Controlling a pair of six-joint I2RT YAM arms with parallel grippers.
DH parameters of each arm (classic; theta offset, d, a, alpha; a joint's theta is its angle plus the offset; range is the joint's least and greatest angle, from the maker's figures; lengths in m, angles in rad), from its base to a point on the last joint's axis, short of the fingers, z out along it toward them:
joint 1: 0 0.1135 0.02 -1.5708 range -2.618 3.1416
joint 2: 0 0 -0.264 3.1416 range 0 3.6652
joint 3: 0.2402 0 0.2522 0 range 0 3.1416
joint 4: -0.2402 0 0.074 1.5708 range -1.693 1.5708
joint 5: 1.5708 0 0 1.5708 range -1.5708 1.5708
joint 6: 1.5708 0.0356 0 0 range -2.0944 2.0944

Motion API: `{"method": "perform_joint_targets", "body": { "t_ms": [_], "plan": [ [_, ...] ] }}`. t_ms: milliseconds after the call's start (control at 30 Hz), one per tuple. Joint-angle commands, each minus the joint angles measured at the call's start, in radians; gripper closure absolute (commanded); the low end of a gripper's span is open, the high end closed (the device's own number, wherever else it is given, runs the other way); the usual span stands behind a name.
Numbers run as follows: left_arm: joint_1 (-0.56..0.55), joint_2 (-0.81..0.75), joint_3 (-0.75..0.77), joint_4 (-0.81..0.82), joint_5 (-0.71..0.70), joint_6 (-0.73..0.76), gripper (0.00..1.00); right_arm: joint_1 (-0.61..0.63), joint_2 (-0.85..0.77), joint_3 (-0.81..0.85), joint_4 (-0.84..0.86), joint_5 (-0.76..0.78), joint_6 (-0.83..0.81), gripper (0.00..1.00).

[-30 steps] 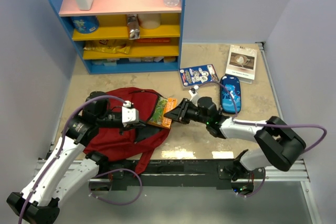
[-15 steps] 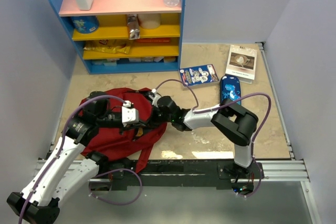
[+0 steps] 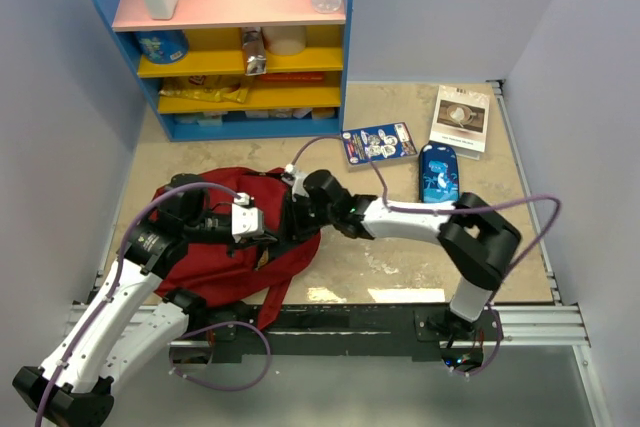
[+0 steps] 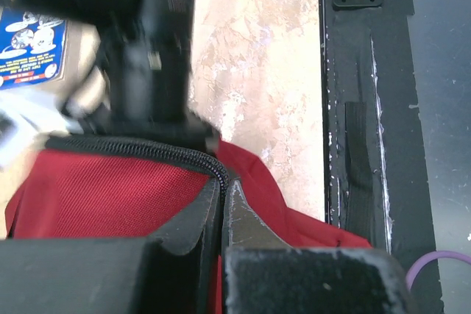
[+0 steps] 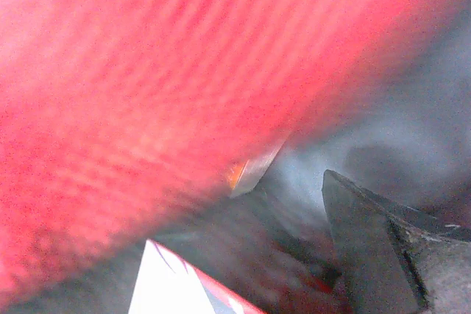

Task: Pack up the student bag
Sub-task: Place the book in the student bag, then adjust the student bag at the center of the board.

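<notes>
One student bag [image 3: 215,257], toward near-left corner. Zipper rim [image 4: 147,154] clamped by left gripper [image 4: 223,182]; right gripper [image 3: 305,209] inside, open.

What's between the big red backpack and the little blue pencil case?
In the top view, the right arm's white forearm crosses that gap, its end tucked into the large dark red fabric backpack; the small blue pencil case lies just beyond it.

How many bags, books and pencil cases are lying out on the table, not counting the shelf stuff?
Bags: 1, the red student bag
Books: 2, the blue book and the white book
Pencil cases: 1, the blue pencil case
Total: 4
</notes>
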Motion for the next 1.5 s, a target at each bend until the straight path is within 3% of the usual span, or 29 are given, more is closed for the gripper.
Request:
{"method": "perform_joint_targets", "body": {
  "t_ms": [0,200,367,467,633,767,1067,1133,1167,1200,1233,1467],
  "plan": [
    [0.003,-0.009,0.046,0.005,0.074,0.03,1.0,-0.043,-0.179,-0.004,-0.166,0.075,-0.228,0.01],
    [0.003,-0.014,0.052,-0.005,0.077,0.033,1.0,-0.155,-0.247,0.049,-0.344,0.239,-0.398,0.01],
    [0.003,-0.017,0.053,-0.007,0.08,0.033,1.0,-0.163,-0.146,0.217,-0.488,0.435,-0.631,0.01],
    [0.002,-0.017,0.056,-0.005,0.081,0.032,1.0,-0.167,-0.071,0.266,-0.481,0.503,-0.719,0.01],
    [0.001,-0.012,0.073,-0.011,0.081,0.032,1.0,-0.187,0.044,0.344,-0.421,0.452,-0.802,0.01],
    [0.001,-0.015,0.083,-0.024,0.078,0.039,1.0,-0.215,0.156,0.421,-0.366,0.328,-0.848,0.01],
    [0.001,-0.018,0.081,-0.021,0.092,0.035,1.0,-0.25,0.348,0.634,-0.303,0.153,-0.837,0.05],
    [0.001,-0.02,0.079,-0.019,0.092,0.033,1.0,-0.255,0.386,0.678,-0.288,0.151,-0.793,0.21],
    [0.001,-0.02,0.078,-0.019,0.09,0.033,1.0,-0.261,0.397,0.694,-0.289,0.183,-0.771,0.34],
    [0.001,-0.018,0.079,-0.022,0.087,0.035,1.0,-0.267,0.411,0.708,-0.294,0.225,-0.726,0.93],
    [0.001,-0.02,0.078,-0.025,0.083,0.044,1.0,-0.275,0.41,0.705,-0.295,0.265,-0.663,1.0],
    [0.001,-0.023,0.072,-0.018,-0.009,0.072,1.0,-0.357,0.187,0.406,-0.088,0.605,-0.48,1.0]
  ]
}}
